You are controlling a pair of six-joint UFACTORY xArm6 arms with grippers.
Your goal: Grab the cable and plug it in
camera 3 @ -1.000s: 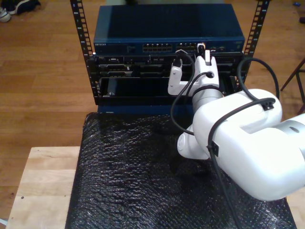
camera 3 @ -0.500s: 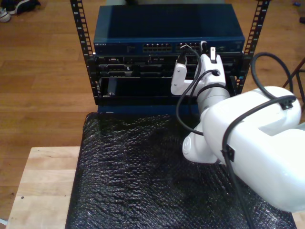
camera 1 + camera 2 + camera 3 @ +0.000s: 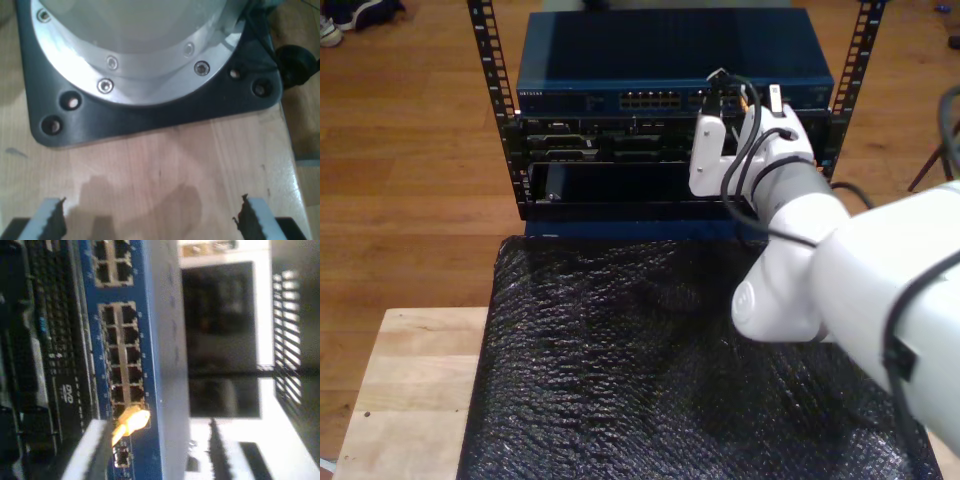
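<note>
The cable (image 3: 131, 421) sits at the tip of my second end effector (image 3: 738, 108), its yellow-orange plug end pressed against the port row of the blue network switch (image 3: 150, 365), at the last sockets of the block. In the exterior view a sliver of orange shows between the fingers at the switch face (image 3: 670, 75), toward the exterior view's right; the fingers are opening around the cable. Whether the plug is seated I cannot tell; it is blurred. My first end effector (image 3: 150, 220) hangs released over a wooden tabletop (image 3: 165, 165), near a black base plate (image 3: 150, 107).
</note>
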